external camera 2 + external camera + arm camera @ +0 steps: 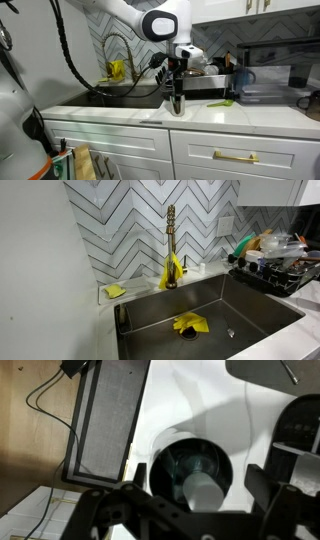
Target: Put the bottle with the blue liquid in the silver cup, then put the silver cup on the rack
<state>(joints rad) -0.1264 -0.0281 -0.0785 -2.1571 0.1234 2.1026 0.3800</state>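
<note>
The silver cup (177, 104) stands on the white counter in front of the sink. In the wrist view I look straight down into the cup (158, 460). The bottle with the blue liquid (204, 490) stands inside it, white cap up. My gripper (200, 478) hangs directly over the cup, with its fingers spread wide on either side of the cap and not touching it. In an exterior view the gripper (177, 88) sits just above the cup's rim. The black rack (275, 277) stands beside the sink, loaded with dishes, and it also shows behind the arm (212, 88).
A deep steel sink (240, 305) holds a yellow cloth (190, 324). A brass faucet (170, 240) and a yellow sponge (116, 291) stand behind it. A green item (222, 102) lies on the counter near the cup. A grey mesh panel (105, 415) lies beyond the counter edge.
</note>
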